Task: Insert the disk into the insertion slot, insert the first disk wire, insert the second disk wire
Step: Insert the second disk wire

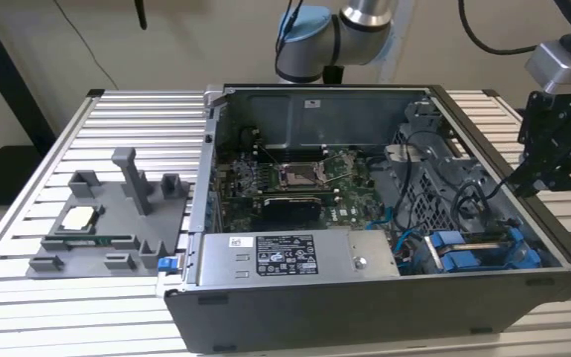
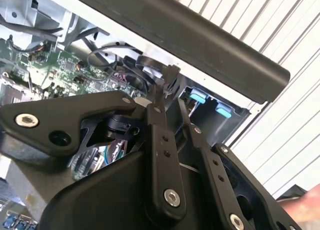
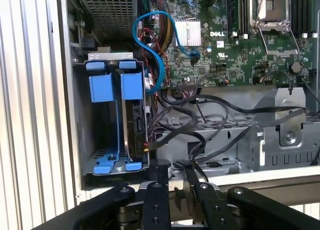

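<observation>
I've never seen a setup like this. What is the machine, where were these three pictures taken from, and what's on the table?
It is one robot arm working over an open computer case on a ribbed metal table. The exterior view comes from a camera standing off the arm; both wrist views come from cameras riding on the arm, looking past its black hand into the case. On the exterior view's left, beside the case, sits a grey plastic fixture. Inside, the disk in its blue carrier appears seated in the insertion slot, with black wires nearby. The hand hovers at the case's edge near that slot; whether it holds anything I cannot tell.
</observation>
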You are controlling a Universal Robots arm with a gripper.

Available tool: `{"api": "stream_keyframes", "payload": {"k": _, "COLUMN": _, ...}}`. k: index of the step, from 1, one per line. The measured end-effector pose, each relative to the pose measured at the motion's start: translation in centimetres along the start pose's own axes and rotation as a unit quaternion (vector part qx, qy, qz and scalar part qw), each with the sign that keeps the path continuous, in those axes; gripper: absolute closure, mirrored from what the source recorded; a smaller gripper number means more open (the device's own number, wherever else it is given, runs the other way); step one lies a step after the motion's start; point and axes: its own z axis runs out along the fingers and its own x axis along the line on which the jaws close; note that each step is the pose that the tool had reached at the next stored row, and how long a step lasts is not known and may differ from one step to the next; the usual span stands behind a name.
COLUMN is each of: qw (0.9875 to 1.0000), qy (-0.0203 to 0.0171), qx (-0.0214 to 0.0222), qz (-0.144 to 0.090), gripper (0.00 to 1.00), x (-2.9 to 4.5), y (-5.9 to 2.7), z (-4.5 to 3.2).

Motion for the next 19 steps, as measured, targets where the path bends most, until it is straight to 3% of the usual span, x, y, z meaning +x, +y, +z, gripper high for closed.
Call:
{"api": "stream_keyframes", "payload": {"k": 13, "qw": 1.0000, "qy": -0.0016, "qx": -0.0016, "qz": 0.000, "gripper": 0.73, "x": -0.34, "y": -1.88, "z": 0.07}}
{"api": "stream_keyframes", "payload": {"k": 17, "qw": 1.0000, "qy": 0.0062, "qx": -0.0010, "qz": 0.000, "gripper": 0.73, "x": -0.31, "y": -1.92, "z": 0.22}}
{"api": "stream_keyframes", "payload": {"k": 19, "qw": 1.0000, "qy": 0.0066, "qx": -0.0010, "qz": 0.001, "gripper": 0.73, "x": -0.27, "y": -1.92, "z": 0.56}}
